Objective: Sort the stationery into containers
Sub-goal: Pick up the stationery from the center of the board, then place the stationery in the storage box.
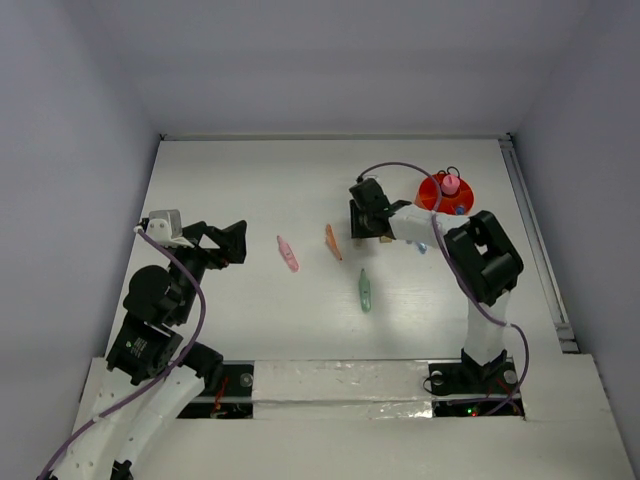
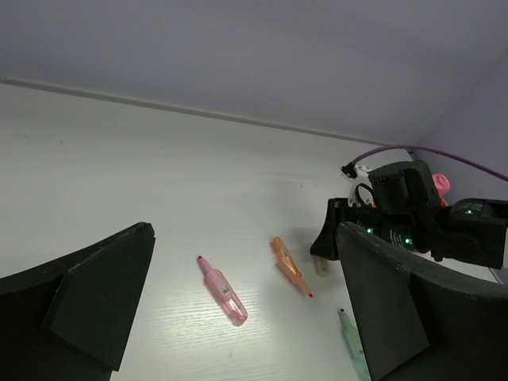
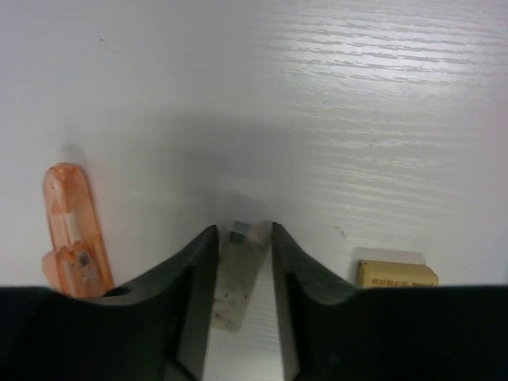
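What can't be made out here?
Right wrist: whether the right pincer grips the eraser; second eraser and orange pen partly behind it.
Top view: that eraser, under the pincer.
Left wrist: green pen, end behind the left pincer.

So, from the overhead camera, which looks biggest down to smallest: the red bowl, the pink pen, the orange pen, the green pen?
1. red bowl: clearly the largest.
2. green pen, pink pen and orange pen: they look about equally long, too close to rank.
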Robot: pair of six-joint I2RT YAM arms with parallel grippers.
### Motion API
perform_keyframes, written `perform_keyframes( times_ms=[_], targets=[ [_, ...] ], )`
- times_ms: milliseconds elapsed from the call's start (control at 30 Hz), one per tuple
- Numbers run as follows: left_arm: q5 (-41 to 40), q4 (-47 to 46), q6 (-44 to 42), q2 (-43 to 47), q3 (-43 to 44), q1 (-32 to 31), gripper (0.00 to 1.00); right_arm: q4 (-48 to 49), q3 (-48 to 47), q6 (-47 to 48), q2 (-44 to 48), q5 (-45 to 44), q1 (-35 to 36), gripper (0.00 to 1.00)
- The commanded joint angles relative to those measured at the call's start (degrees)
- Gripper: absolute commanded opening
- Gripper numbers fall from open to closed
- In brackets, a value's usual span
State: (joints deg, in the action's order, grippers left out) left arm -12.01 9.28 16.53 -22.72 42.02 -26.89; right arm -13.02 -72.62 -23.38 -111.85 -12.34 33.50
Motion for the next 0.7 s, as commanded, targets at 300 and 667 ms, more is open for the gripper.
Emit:
perform_keyframes(
  times_ms=[300,667],
  targets=[
    [0.85,-2.33,-0.63,0.31,-0.1,0.26,0.99,-2.98,-2.0,2.63,4.26,-5.14,0.87,0.08],
    [1.02,-2.33,-0.63,1.1,-0.1,0.26,0.99,10.43,4.32,16.42,21.58,-24.56,-7.21,0.08]
  ],
)
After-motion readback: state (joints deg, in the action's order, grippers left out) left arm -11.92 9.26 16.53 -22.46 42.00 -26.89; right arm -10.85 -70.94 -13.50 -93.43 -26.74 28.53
